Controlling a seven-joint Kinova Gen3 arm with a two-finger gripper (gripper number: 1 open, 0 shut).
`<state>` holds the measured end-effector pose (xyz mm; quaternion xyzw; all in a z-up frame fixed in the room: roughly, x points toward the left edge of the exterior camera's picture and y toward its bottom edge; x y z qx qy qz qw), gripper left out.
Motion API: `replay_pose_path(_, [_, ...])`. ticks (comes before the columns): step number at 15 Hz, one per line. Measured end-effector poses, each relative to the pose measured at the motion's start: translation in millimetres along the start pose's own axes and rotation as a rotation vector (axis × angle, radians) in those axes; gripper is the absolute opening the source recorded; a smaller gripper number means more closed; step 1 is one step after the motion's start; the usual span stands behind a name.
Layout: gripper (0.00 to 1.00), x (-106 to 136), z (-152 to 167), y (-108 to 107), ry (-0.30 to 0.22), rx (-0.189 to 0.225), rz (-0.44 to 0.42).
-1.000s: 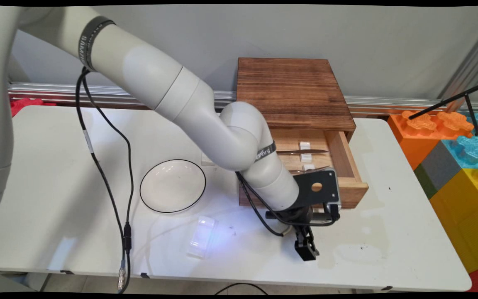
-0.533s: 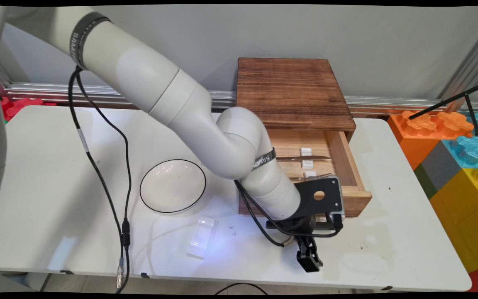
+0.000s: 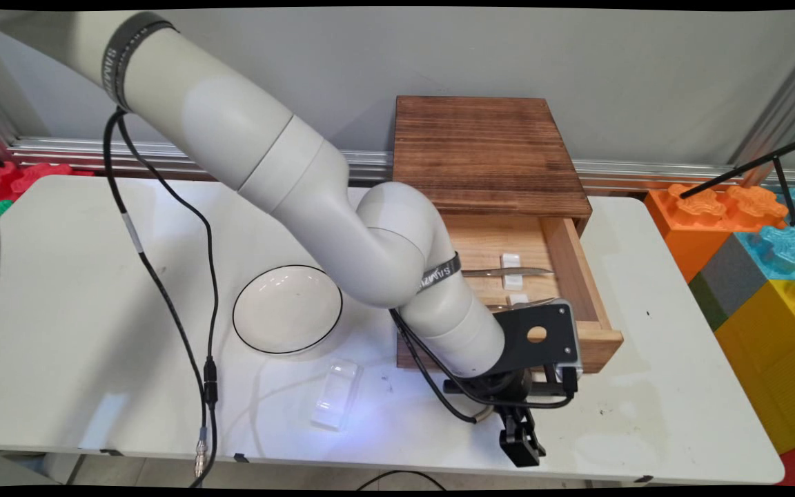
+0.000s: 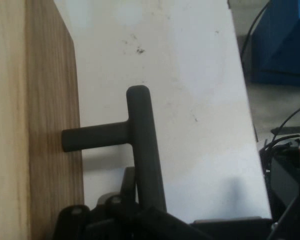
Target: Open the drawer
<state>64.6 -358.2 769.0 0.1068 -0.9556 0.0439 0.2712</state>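
Clamping its fingers together on the dark T-shaped handle of the wooden drawer, the gripper hangs low over the desk edge, keeping the drawer open with cutlery inside.

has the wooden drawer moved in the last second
Yes. The drawer has slid further out of the wooden box, toward the table's near edge, with the gripper shut on its dark handle.
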Motion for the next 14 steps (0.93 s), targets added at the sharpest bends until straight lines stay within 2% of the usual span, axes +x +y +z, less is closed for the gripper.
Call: replay_pose_path(14, [1.00, 4, -7, 21, 0.014, -0.026, 0.000])
